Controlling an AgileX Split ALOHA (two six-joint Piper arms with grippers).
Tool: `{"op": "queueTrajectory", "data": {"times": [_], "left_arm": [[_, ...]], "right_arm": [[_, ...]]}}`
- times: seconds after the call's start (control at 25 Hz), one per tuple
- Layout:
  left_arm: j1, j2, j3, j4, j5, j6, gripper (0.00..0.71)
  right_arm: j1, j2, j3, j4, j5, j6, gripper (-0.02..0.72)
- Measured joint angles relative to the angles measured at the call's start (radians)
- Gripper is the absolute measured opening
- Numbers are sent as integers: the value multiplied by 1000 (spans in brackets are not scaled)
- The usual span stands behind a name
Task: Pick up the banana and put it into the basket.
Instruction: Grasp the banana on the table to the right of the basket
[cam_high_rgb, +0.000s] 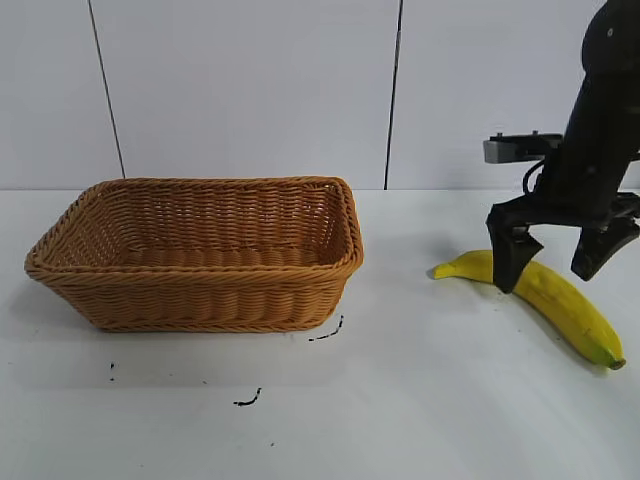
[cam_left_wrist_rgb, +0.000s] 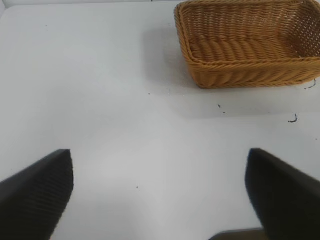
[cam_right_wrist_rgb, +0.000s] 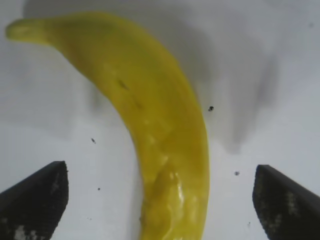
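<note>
The yellow banana (cam_high_rgb: 560, 300) lies on the white table at the right, its dark tip toward the front right. My right gripper (cam_high_rgb: 552, 268) hangs just above its middle, open, one finger on each side of the fruit without touching it. In the right wrist view the banana (cam_right_wrist_rgb: 155, 130) runs between the two wide-spread fingertips (cam_right_wrist_rgb: 37, 197). The tan wicker basket (cam_high_rgb: 200, 300) stands at the left, with nothing in it. In the left wrist view the left gripper (cam_left_wrist_rgb: 160, 192) is open over bare table, with the basket (cam_left_wrist_rgb: 240, 70) farther off.
Small black marks (cam_high_rgb: 325, 333) dot the table in front of the basket. Bare white table lies between basket and banana. A white panelled wall closes the back.
</note>
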Motion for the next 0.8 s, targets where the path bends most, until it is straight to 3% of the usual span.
{"op": "queueTrajectory", "data": {"times": [0.2,0.28,0.48,0.72,0.8], "left_arm": [[0,0,0,0,0,0,693],[0,0,0,0,0,0,693],[0,0,0,0,0,0,693],[0,0,0,0,0,0,693],[0,0,0,0,0,0,693]], "right_arm": [[0,3,0,1,-19,1,689],[0,3,0,1,-19,12,640],[0,3,0,1,-14,68,281],[0,-6,-1,-52,2,77,294],[0,-25,-21,-66,43,78,294]]}}
